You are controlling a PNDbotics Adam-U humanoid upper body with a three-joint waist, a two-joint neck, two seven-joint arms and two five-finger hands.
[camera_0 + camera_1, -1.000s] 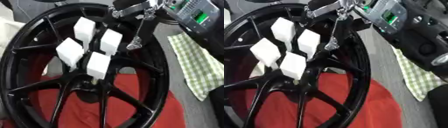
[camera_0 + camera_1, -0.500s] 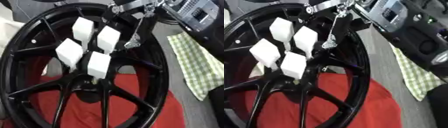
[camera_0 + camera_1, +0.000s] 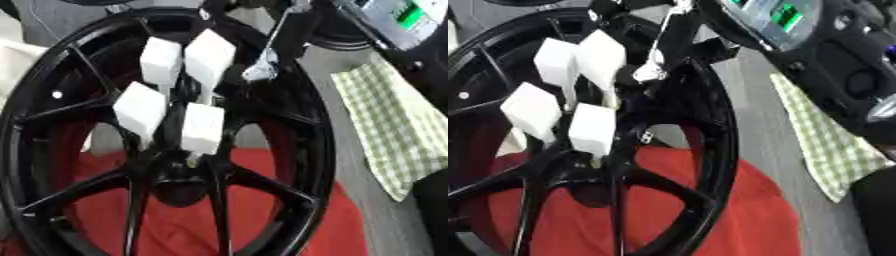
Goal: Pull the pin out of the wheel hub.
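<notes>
A black spoked wheel [image 3: 302, 125] lies flat on a red cloth. Several white square-headed pins stand round its hub [image 3: 179, 175]: two at the back [image 3: 162, 60] [image 3: 210, 57] and two nearer [image 3: 140, 107] [image 3: 203, 127]. My right hand [image 3: 677, 35] comes in from the top, mostly cut off by the picture's edge. One straight, silver-tipped finger [image 3: 260, 70] hangs over the rim, just right of the back right pin and touching it. The hand holds the back right pin and is lifting it. My left hand is out of sight.
The red cloth [image 3: 289, 220] covers the table under the wheel's near half. A green checked cloth [image 3: 394, 130] lies to the right. My right forearm, with a green-lit panel [image 3: 785, 15], crosses the upper right corner.
The wheel has turned a little counter-clockwise. The right hand's finger has risen from the wheel, together with the back right pin.
</notes>
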